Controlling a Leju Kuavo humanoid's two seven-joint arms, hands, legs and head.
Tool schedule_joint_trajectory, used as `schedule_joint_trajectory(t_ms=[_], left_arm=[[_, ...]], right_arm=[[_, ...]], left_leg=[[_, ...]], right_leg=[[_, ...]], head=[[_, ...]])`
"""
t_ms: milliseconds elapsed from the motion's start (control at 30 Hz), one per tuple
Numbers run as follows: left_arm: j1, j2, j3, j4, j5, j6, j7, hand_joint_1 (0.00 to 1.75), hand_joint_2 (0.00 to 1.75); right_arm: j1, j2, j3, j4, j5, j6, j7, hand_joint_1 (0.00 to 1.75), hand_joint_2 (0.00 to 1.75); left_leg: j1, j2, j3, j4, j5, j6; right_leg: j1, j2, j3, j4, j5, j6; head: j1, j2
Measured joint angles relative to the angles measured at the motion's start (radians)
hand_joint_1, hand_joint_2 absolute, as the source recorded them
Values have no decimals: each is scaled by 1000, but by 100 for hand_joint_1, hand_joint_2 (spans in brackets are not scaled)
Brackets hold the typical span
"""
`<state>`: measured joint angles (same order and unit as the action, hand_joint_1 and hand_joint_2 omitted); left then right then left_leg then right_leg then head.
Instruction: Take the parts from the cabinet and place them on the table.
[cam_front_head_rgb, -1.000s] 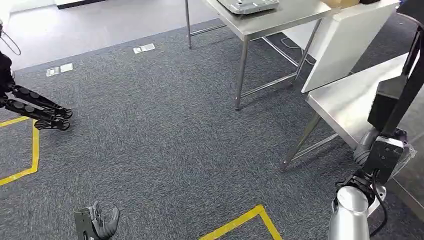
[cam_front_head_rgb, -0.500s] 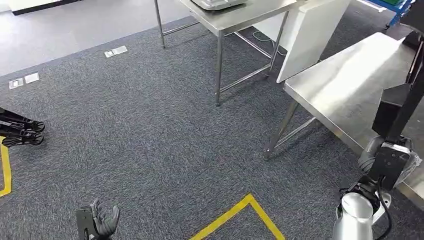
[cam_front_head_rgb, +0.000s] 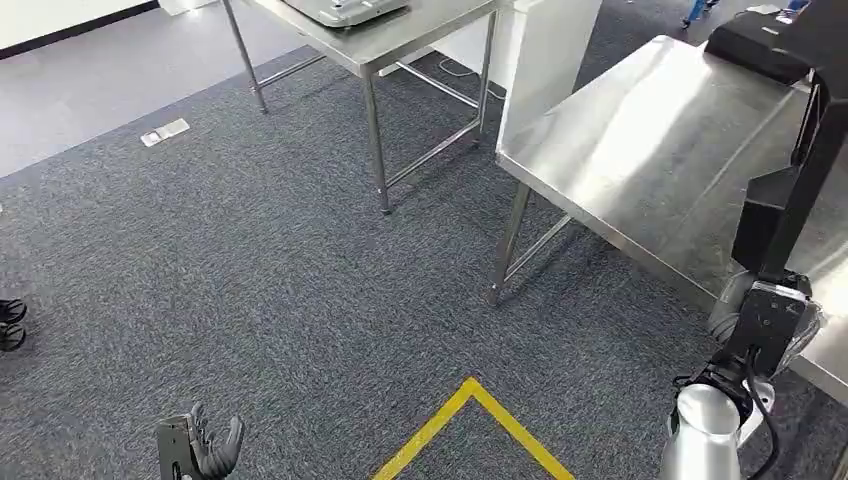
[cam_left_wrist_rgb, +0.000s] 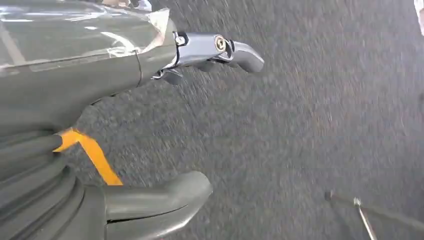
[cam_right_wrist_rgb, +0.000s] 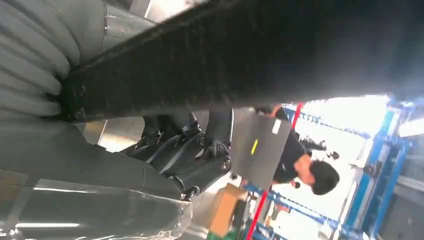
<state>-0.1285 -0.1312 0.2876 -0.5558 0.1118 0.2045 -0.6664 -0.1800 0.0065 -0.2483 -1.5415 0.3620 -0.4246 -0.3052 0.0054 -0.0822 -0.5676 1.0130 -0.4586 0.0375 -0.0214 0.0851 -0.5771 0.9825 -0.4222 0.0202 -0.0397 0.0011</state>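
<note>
Near table (cam_front_head_rgb: 640, 150) at right, second table (cam_front_head_rgb: 400, 40) behind it to the left; tray (cam_front_head_rgb: 345, 10) on that; floor plate (cam_front_head_rgb: 165, 132) far left.

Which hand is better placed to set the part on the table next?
Right, most likely. The right hand already grips the long black part, held upright over the near edge of the steel table. The left hand hangs low over the carpet, holding nothing, well away from the table.
</note>
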Motion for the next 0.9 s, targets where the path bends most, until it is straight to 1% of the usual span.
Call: schedule_joint_trajectory(t_ms=[33,67,100,133,167,200,233,267,300,333,367,400,433,467,500,533,567,633,667,700,733,767,800,833,867,900], left_arm=[[1,1,0,0,-3,0,0,0,175],[1,0,0,0,-8,0,-1,0,175],[0,0,0,0,-8,0,-1,0,175],[0,-2,0,-1,-10,0,-2,0,175],[-1,-5,0,-1,-11,-1,-2,0,175],[-2,-3,0,-1,-12,-1,-2,0,175],[-1,-3,0,-1,-13,-1,-2,0,175],[1,-3,0,-1,-13,-1,-2,0,175],[3,-4,0,-1,-15,-1,-2,0,175],[4,-4,0,-1,-16,-1,-2,0,175],[5,-4,0,-1,-16,-1,-1,0,175],[5,-5,0,-1,-16,-1,-1,0,175],[5,-5,0,-1,-17,-1,-1,0,175],[5,-6,0,-1,-18,-3,-2,0,175],[5,-6,0,-1,-20,-3,-2,0,175],[5,-6,0,-1,-21,-3,-2,0,175],[5,-5,0,-1,-26,-3,-3,0,175],[4,-7,-1,-1,-30,-4,-3,0,175],[2,-8,-1,-3,-31,-6,-3,0,175],[-1,-7,-1,-3,-32,-7,-3,0,175],[0,-7,-1,-3,-34,-10,-3,0,175],[3,-7,-1,-3,-39,-15,-3,0,175],[4,-7,-1,-3,-40,-16,-3,0,175],[5,-7,-1,-3,-40,-16,-3,0,175],[6,-7,-1,-3,-42,-18,-3,0,175],[6,-7,0,-3,-44,-18,-3,0,175]], right_arm=[[-2,1,0,0,1,0,0,175,175],[-1,2,-1,-1,3,1,0,175,175],[1,3,-1,-1,5,2,2,175,175],[4,3,-1,-2,9,2,3,175,175],[6,4,-2,-4,13,2,4,175,175],[6,3,-3,-6,16,2,4,175,175],[4,3,-4,-6,16,2,4,175,175],[2,4,-3,-6,16,2,4,175,175],[6,5,-3,-6,16,2,5,175,175],[9,6,-4,-6,16,2,5,175,175],[11,6,-4,-6,16,2,6,175,175],[13,6,-4,-6,16,2,6,175,175],[12,6,-4,-6,16,2,6,175,175],[12,6,-5,-9,17,2,6,175,175],[12,7,-5,-13,18,2,6,175,175],[10,8,-5,-16,19,2,7,175,175],[14,10,-6,-21,22,2,7,175,175],[17,10,-11,-23,26,2,9,175,175],[19,10,-15,-27,27,2,9,175,175],[21,11,-17,-34,29,1,9,175,175],[19,12,-19,-37,31,1,9,175,175],[19,14,-19,-37,35,1,9,175,175],[21,16,-19,-38,36,1,10,175,175],[24,18,-20,-38,37,1,12,175,175],[27,19,-23,-38,39,1,15,175,175],[30,20,-25,-39,43,1,16,175,175]], left_leg=[[2,4,4,-13,-2,-2],[-4,18,3,-9,-1,-1],[-7,24,1,-8,-1,1],[-8,36,1,-12,3,6],[2,52,4,-27,13,18],[0,59,6,-31,16,23],[-1,69,5,-32,18,27],[-3,79,3,-32,18,28],[-5,95,0,-31,17,28],[-5,106,-2,-31,17,28],[-5,117,-2,-31,17,28],[-5,130,-2,-31,17,27],[-5,139,-1,-30,16,26],[-5,150,1,-29,15,23],[-9,157,2,-27,12,18],[-17,167,-1,-23,7,11],[-17,173,0,-23,8,8],[-14,190,3,-24,10,-2],[-12,188,1,-21,3,-10],[-6,140,-4,-3,-13,-20],[-3,106,-25,49,-51,-24],[-1,91,-58,124,-93,-27],[-1,88,-97,205,-129,-29],[-1,86,-131,271,-150,-30],[-1,85,-144,292,-146,-29],[-1,84,-132,264,-117,-26]], right_leg=[[9,8,-4,4,2,4],[4,17,-11,2,6,10],[-1,27,-14,0,8,15],[-3,38,-16,-5,13,23],[-3,25,-27,3,9,26],[3,-29,-41,30,-8,24],[3,-56,-69,85,-38,18],[2,-67,-100,154,-69,15],[1,-72,-150,262,-109,14],[1,-73,-176,319,-124,18],[0,-74,-177,325,-121,25],[-1,-77,-147,277,-100,35],[-1,-85,-100,195,-70,45],[-1,-107,-38,83,-34,52],[1,-153,6,6,-20,51],[6,-149,13,-3,-18,38],[6,-135,8,-1,-15,28],[10,-116,1,1,-13,20],[1,-106,5,-4,-6,10],[-2,-97,4,-5,-5,6],[-4,-90,4,-4,-4,2],[-4,-81,3,-4,-4,-1],[-2,-71,2,-4,-2,-4],[0,-60,0,-3,-2,-4],[0,-48,0,-3,-1,-4],[1,-37,0,-3,0,-7]], head=[[3,0],[1,0],[1,0],[0,0],[0,0],[5,0],[15,0],[18,0],[17,0],[19,0],[19,0],[19,0],[20,0],[21,0],[23,0],[24,0],[19,0],[19,0],[20,0],[15,0],[11,0],[7,0],[6,0],[5,0],[5,0],[5,0]])
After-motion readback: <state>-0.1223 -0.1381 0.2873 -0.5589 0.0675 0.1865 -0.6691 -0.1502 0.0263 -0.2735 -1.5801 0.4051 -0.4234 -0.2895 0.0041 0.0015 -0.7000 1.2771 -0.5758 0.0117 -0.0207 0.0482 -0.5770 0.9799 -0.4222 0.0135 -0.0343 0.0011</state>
